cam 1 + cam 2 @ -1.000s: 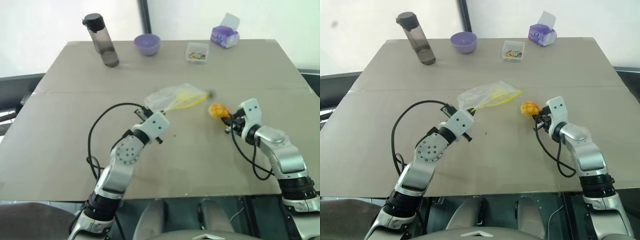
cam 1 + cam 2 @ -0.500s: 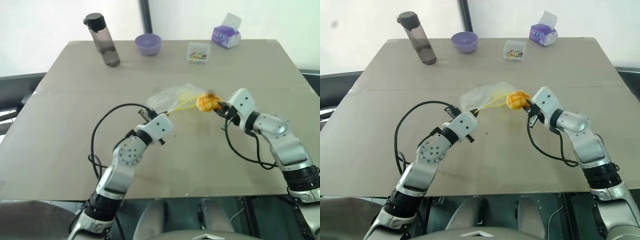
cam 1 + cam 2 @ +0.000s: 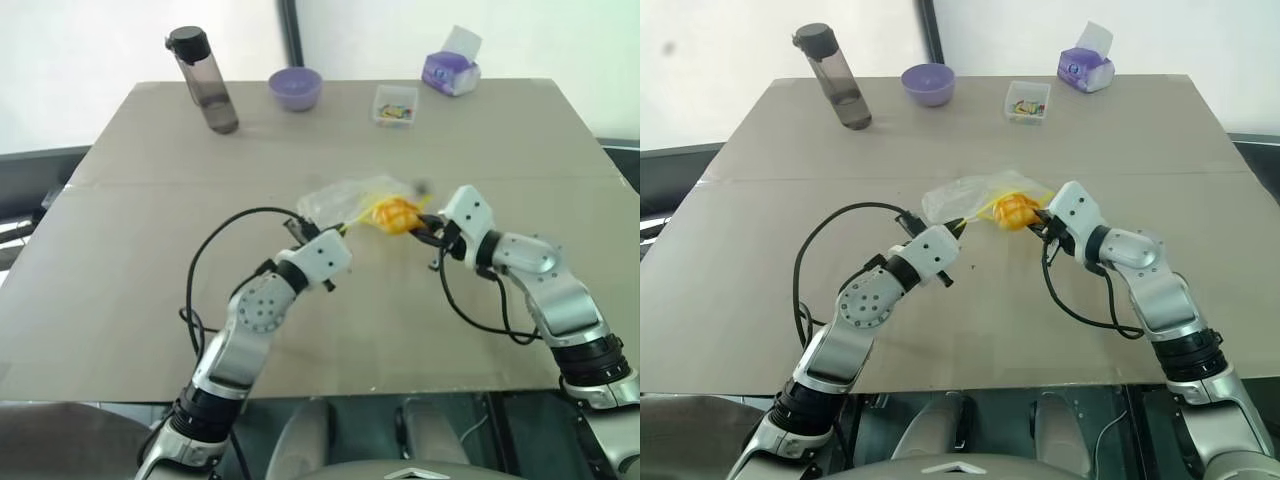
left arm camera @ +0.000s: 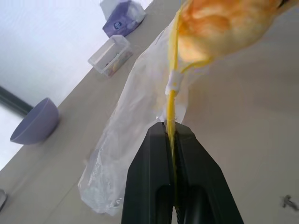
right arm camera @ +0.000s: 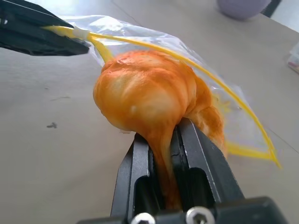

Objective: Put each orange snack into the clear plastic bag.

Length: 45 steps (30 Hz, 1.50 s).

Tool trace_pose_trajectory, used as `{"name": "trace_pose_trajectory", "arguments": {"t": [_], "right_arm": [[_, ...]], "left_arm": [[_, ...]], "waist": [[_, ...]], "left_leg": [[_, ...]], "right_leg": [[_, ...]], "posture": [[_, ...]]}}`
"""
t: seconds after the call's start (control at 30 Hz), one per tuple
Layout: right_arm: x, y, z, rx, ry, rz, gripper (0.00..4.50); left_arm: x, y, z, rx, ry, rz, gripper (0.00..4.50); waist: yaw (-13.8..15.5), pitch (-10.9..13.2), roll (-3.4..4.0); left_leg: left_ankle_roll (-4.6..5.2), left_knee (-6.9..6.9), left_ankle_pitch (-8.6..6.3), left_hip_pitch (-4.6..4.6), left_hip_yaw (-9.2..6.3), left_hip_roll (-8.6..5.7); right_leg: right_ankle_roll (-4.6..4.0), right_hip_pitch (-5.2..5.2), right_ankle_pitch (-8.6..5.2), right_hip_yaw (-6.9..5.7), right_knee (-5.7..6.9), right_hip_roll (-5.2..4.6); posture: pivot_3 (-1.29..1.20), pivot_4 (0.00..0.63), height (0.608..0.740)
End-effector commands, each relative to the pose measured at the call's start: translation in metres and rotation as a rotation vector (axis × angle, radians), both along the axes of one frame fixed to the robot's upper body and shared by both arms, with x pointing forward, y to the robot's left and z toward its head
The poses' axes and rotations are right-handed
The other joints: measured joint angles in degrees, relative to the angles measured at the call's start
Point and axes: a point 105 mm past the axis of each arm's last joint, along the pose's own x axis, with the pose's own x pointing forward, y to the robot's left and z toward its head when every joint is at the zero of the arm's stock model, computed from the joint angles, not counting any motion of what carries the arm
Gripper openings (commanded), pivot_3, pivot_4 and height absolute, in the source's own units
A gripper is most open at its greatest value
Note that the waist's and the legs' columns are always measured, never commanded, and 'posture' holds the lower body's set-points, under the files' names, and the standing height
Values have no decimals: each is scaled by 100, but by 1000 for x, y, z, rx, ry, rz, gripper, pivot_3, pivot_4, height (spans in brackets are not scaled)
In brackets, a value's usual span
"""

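Grey-brown desk: near its centre the left gripper has its jaws pinched on the yellow seal strip of the crinkly clear plastic bag, holding the mouth up. At the bag's 3 o'clock, the right gripper has its jaws clamped on the round orange-yellow snack bun, poised right at the opening; it seems not yet inside, so pushing in and release remain.

Mid-table, the left gripper pinches the yellow seal of the clear plastic bag, and the right gripper squeezes the orange snack at the bag's mouth, so that spot is crowded. Along the far edge stand a dark bottle, a purple bowl, a small clear box and a tissue pack. The near half and both side edges lie bare and passable.
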Motion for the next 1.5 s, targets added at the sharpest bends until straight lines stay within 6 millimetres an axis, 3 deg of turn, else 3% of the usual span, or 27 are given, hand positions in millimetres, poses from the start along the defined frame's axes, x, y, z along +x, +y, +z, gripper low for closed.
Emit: {"name": "trace_pose_trajectory", "arguments": {"t": [0.03, 0.17, 0.37, 0.57, 0.73, 0.8, 0.9, 1.3, 1.5], "right_arm": [[3, -1, 5, -26, -42, -12, 20], [23, -16, 5, -40, -50, -142, 20], [15, 9, 21, 85, -40, -44, 20], [18, 15, 15, 85, -25, -78, 20], [14, 14, 7, 79, 31, -86, 2291], [15, 12, 9, 87, 21, -101, 2870], [13, 9, 13, 105, 34, -95, 4223], [-13, -6, 19, 119, 129, 40, 4223], [-20, -56, 26, -51, 159, 35, 4223]], "left_arm": [[-3, -7, 9, -4, -38, -55, 0], [-9, -14, 8, 17, -44, -127, 0], [-12, -18, 3, 8, -17, -161, 0], [-16, -26, 4, -9, -17, -192, 0], [-13, -22, 5, -8, -15, -174, 0], [-11, -20, 5, -12, -15, -160, 0], [-9, -18, 5, -14, -11, -140, 0], [2, -6, 6, -55, 4, -39, 0], [1, -7, 3, -65, 17, -28, 0]], "waist": [[-3, 0, 0], [-7, 0, 0], [-31, 0, 0], [-4, 0, 0], [-21, 0, 1], [-22, 0, 0], [-25, 0, 1], [-16, 0, 0], [5, 2, 0]], "left_leg": [[0, 0, 0, 0, 0, 0], [0, 0, 0, 1, 1, -1], [-1, -1, 1, 0, 2, 2], [0, 0, 0, 0, 1, -2], [-1, 0, 0, 0, 1, -1], [0, 0, 0, 0, 1, -1], [0, 0, 0, 0, 1, -1], [1, 0, 0, -1, 0, -2], [1, 1, -1, -1, 0, -1]], "right_leg": [[0, 0, 0, 0, 0, 0], [0, -1, 0, 1, 1, 0], [0, -2, 0, 2, 1, 3], [0, -2, 0, 1, 1, 0], [0, -2, 0, 1, 1, 2], [0, -2, 0, 1, 1, 2], [0, -2, 0, 1, 1, 2], [0, -1, 0, 0, 1, 1], [0, 1, 0, -2, 0, 2]], "posture": [[0, 150, 740], [0, 150, 740], [0, 150, 740], [0, 150, 740], [0, 150, 740], [0, 150, 740], [0, 150, 740], [0, 150, 740], [0, 150, 740]]}}
